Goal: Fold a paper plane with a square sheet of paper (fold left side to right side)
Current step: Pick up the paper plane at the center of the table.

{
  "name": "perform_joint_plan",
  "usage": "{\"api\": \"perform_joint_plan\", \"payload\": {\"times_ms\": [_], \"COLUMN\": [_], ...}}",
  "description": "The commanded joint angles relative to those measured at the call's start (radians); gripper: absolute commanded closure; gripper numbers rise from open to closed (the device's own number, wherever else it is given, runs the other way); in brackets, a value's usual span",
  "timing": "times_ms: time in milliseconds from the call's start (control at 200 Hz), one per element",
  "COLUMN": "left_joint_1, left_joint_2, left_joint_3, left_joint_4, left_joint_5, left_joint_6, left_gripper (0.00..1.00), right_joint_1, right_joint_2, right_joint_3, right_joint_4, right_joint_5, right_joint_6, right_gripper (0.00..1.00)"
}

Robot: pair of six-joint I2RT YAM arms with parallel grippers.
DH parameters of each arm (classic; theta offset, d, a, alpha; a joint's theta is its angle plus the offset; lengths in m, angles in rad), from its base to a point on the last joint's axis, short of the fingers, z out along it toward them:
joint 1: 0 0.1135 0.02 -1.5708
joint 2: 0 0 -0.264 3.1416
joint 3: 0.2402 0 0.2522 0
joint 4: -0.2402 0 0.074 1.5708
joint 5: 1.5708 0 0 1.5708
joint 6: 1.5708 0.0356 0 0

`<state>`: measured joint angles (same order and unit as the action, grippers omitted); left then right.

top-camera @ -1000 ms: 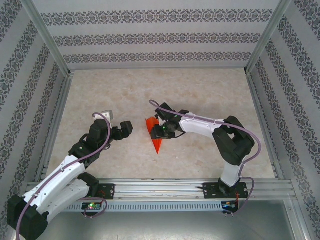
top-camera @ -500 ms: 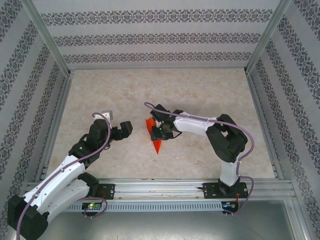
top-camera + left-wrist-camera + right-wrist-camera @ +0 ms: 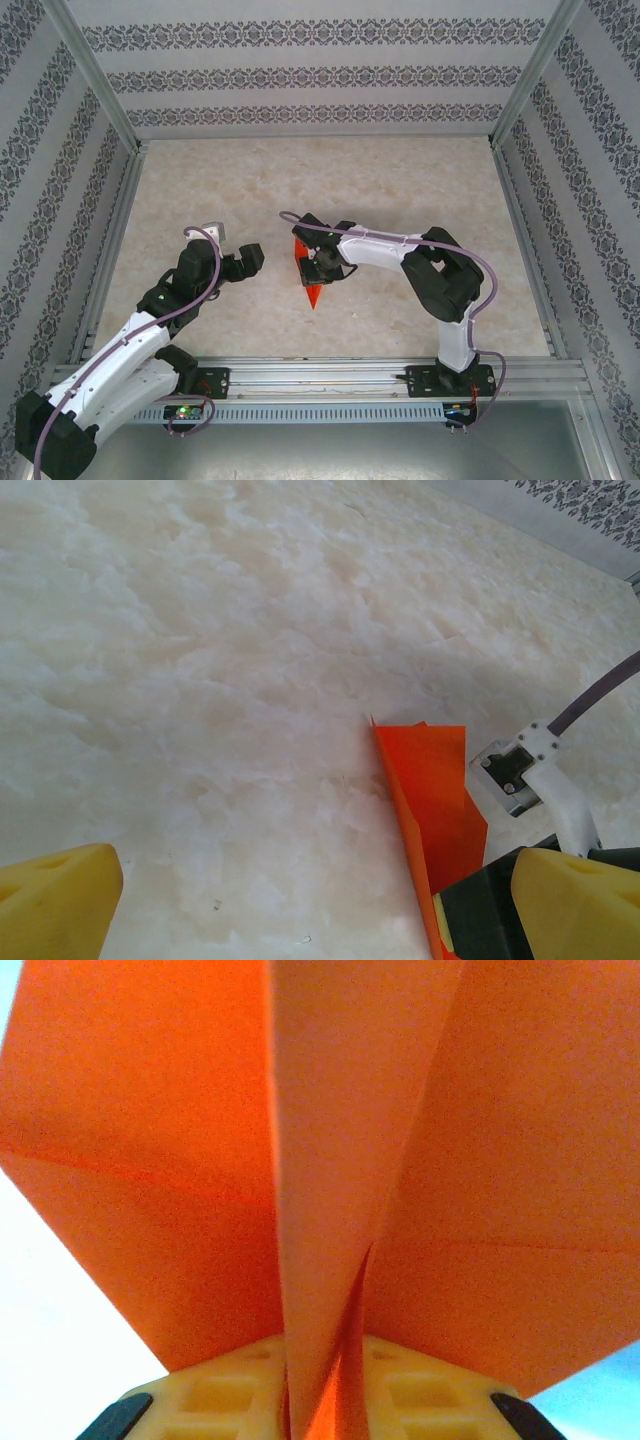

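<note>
While the left arm stretches up from its base at the near left corner with its wrist bent toward the middle, its tool (image 3: pixel 250 258) hangs well above the worktop (image 3: pixel 400 180), spread wide with nothing between the yellow fingers (image 3: pixel 55 900). The right arm rises from its base, folds at a raised elbow and runs its white forearm leftward and down, so that its tool (image 3: pixel 316 266) sits low at the middle of the worktop, to the right of the left tool and apart from it. The plane (image 3: pixel 311 290) lies under and in front of that right tool, its sharp point aimed at the near edge and poking out below the fingers. In the right wrist view, the two yellow pads (image 3: pixel 215 1395) are drawn in on the raised centre fold of the plane (image 3: pixel 340 1160), pinching it, with a wing spreading to either side. The left wrist view shows the plane (image 3: pixel 430 790) ahead and to the right, its broad end away from the camera. Compared with a second ago, the right elbow has swung left, the right tool has moved over the plane and narrowed onto it, the plane's point sits where it was, and the left arm has not moved.
</note>
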<state>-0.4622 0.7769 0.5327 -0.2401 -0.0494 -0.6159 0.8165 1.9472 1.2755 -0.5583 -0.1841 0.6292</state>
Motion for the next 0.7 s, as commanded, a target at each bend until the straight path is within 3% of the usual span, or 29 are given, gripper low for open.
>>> {"api": "perform_joint_plan", "payload": {"times_ms": [0, 460, 694], "left_joint_1": [0.019, 0.020, 0.022], "left_joint_2": [-0.014, -0.016, -0.025], "left_joint_3": [-0.016, -0.021, -0.017], "left_joint_4": [-0.019, -0.018, -0.030], "left_joint_5": [0.002, 0.006, 0.004], "left_joint_6": [0.016, 0.013, 0.017], "left_gripper": [0.00, 0.00, 0.00], "right_joint_1": [0.012, 0.035, 0.036], "right_joint_2": [0.025, 0.064, 0.040], "right_joint_3": [0.033, 0.079, 0.092], "right_joint_4": [-0.041, -0.085, -0.110], "right_joint_5": [0.043, 0.084, 0.109], "right_joint_6": [0.004, 0.006, -0.001], "right_gripper": [0.81, 0.84, 0.93]}}
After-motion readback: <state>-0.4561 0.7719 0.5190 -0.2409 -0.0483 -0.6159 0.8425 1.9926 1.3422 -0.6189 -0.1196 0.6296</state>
